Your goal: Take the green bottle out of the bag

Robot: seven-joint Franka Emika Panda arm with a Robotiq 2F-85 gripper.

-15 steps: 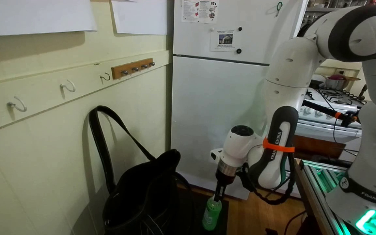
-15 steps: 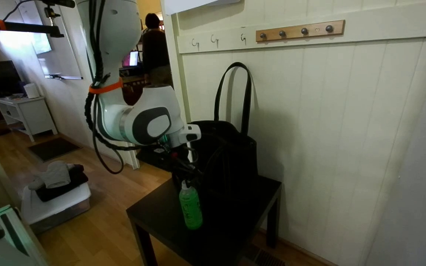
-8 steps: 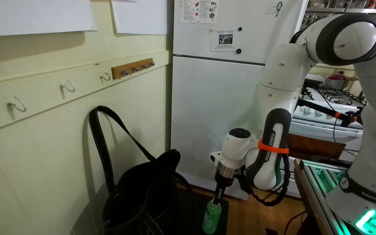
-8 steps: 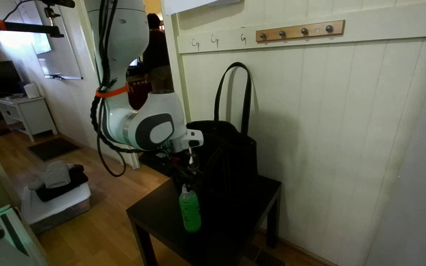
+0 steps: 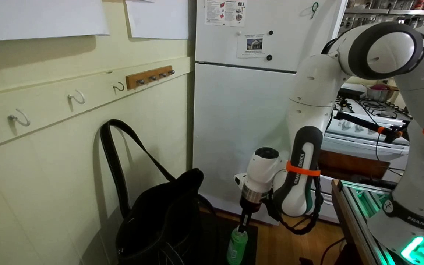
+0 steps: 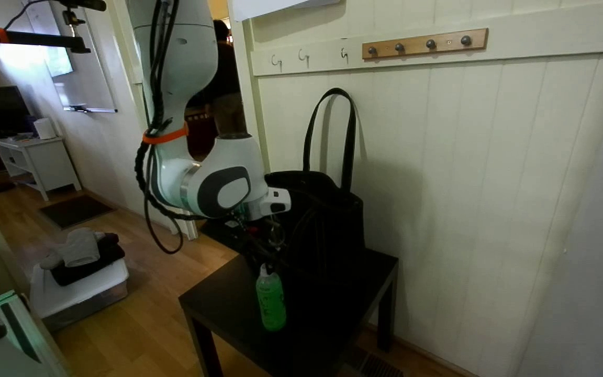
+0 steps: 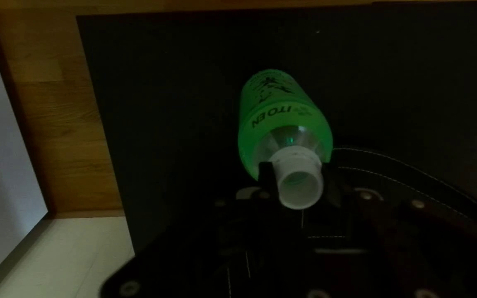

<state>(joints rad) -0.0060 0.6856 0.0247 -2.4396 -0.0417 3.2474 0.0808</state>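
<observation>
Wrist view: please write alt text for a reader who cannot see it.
A green ITO EN bottle is held by its open white neck in the gripper, seen against a black tabletop. Part of the pale-stitched black bag shows at lower right, wooden floor at left.

White arm (image 5: 313, 84), black trim (image 5: 357, 53), orange bands (image 5: 303, 169), all mine.
Black cables (image 6: 157, 102) line me, upper left in an exterior view; lower right in an exterior view, my base (image 5: 388, 234) wears a black FRANKA strip (image 5: 418, 221) and a green light (image 5: 412, 248). A silver collar (image 5: 253, 195) rings my wrist (image 5: 261, 169); pale screw heads (image 7: 129, 288) dot my dark gripper (image 7: 297, 176).
</observation>
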